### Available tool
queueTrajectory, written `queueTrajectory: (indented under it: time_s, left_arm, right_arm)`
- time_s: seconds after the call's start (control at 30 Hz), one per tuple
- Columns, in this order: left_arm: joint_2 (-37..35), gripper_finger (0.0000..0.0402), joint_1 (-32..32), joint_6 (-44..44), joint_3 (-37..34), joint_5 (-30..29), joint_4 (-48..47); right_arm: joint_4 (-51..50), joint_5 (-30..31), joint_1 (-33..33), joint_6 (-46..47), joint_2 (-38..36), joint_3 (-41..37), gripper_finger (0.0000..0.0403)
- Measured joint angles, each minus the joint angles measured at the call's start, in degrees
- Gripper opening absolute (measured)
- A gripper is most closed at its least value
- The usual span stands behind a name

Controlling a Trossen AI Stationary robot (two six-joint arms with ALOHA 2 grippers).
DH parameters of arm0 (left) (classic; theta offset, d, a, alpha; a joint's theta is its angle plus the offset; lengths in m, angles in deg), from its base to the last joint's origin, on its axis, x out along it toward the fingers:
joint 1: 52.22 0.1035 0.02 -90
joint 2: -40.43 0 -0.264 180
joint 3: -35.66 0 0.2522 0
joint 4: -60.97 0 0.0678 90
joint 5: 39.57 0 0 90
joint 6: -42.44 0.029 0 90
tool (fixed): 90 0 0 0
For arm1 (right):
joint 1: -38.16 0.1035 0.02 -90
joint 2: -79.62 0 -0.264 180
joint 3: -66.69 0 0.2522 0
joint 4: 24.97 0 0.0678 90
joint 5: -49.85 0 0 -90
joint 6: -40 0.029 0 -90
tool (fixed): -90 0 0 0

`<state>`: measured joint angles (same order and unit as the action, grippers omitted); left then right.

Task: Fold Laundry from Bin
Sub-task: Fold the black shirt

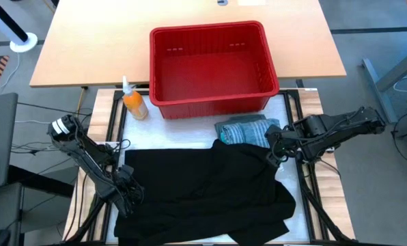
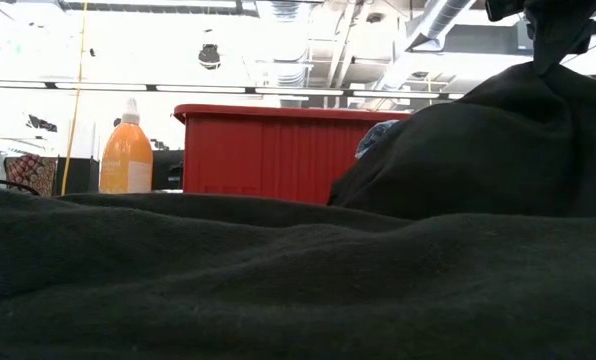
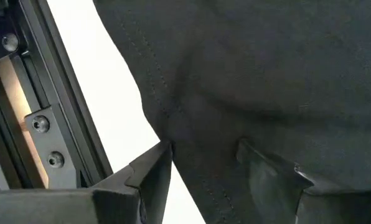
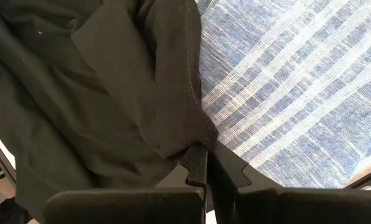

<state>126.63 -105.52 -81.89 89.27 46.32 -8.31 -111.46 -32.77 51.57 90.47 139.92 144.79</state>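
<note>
At the table's near left corner: the left gripper [image 1: 130,188], dark, two-fingered, low over the left edge of the large black soft garment [image 1: 207,191]. In the left wrist view its fingers [image 3: 154,174] stand spread, with the hemmed edge of the black cloth lying between them; nothing is pinched.

Far left of the working surface: an orange plastic bottle with a white nozzle cap [image 1: 133,102], upright, just beside the near left corner of the bin.

Centre, near half: the black garment, spread flat over the white table surface [image 1: 289,116], reaching from the left gripper across to the right gripper, its near edge close to the table's near edge. The low view shows it rising into a peak on the right, where it is lifted.

Centre, far half: the red rectangular plastic bin with slotted sides and a thick rim [image 1: 210,101], upright; no garment shows inside it.

Right of centre, between bin and black garment: a blue-grey striped folded shirt [image 1: 243,131], lying on the table just near of the bin, its near edge touching or overlapped by the black cloth.

Right side: the right gripper [image 1: 272,156], fingers pressed together and pinching a fold of the black garment at its far right corner, just beside the striped shirt.
</note>
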Motion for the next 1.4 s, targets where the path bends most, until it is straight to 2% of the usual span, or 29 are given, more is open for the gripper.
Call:
queueTrajectory:
  time_s: [0.2, 0.43, 0.7, 0.87, 0.97, 1.07, 1.2, 1.4]
  left_arm:
    - [1.13, 0.0145, 0.0, 0.77, 0.01, -1.32, 2.75]
    - [1.29, 0.0015, 0.0, 3.86, -0.05, -3.94, 4.16]
    - [-0.8, 0.0001, 0.03, 5.36, 2.28, -9.85, 1.48]
    - [-7.03, 0.0, 0.04, 6.99, 7.88, -21.55, -5.71]
    - [-11.99, 0.0, 0.04, 7.63, 11.75, -31.28, -9.89]
    - [-16.8, 0.0, 0.04, 14.01, 15.04, -41.77, -11.05]
    - [-22.31, 0.0, 0.04, 26.8, 17.99, -53.12, -6.99]
    - [-30.11, 0.0, -0.76, 49.37, 18.57, -61.68, 8.85]
  right_arm:
    - [0.34, 0.0, 0.0, 0.46, 0.01, 0.0, 0.0027]
    - [1.31, -1.56, 3.24, 2.29, -0.01, 0.0, 0.0027]
    - [-0.06, -4.04, 11.62, 10.3, -0.1, 0.0, 0.0027]
    - [-2.06, -3.86, 15.98, 17.21, -0.29, 0.0, 0.0027]
    - [-1.04, -3.53, 18.76, 20.4, -1.99, 0.01, 0.0027]
    - [-0.12, -1.1, 21.42, 24.02, -4.64, 0.02, 0.0027]
    - [5.49, 7.16, 25.1, 25.88, -8.68, 0.02, 0.0027]
    - [19.84, 19.33, 30.09, 16.7, -13.42, 0.02, 0.0027]
